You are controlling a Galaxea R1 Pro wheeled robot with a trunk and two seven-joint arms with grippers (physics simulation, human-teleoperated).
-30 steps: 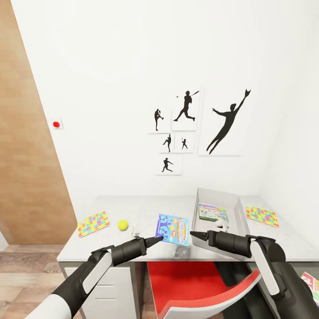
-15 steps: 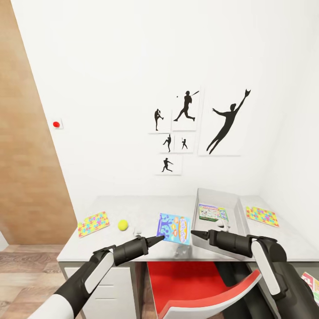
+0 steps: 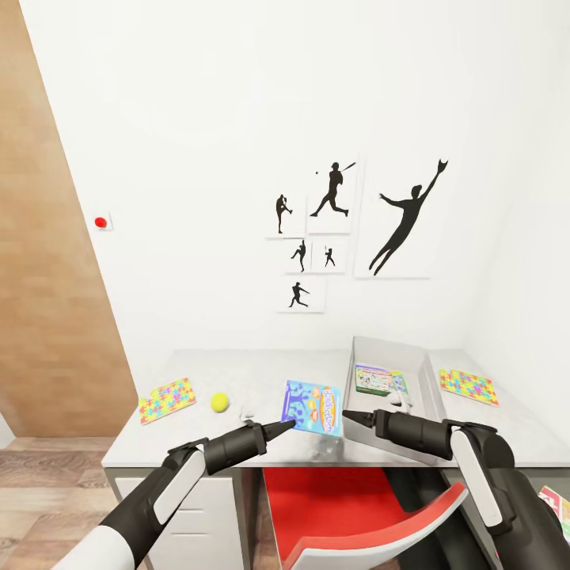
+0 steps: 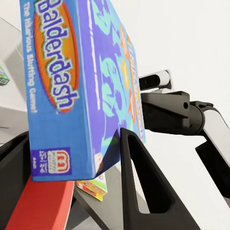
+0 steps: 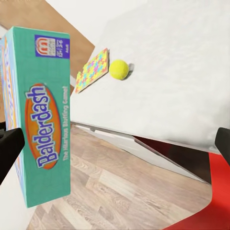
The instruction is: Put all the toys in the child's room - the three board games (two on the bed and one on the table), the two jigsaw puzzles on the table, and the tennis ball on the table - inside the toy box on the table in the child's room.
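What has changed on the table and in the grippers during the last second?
The blue board game, held in the left gripper, has drifted slightly toward the toy box. The tennis ball, both jigsaw puzzles and the game in the box stayed put.

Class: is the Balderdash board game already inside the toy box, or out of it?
Out. The Balderdash board game hangs from the left claw above the table, beside the toy box.
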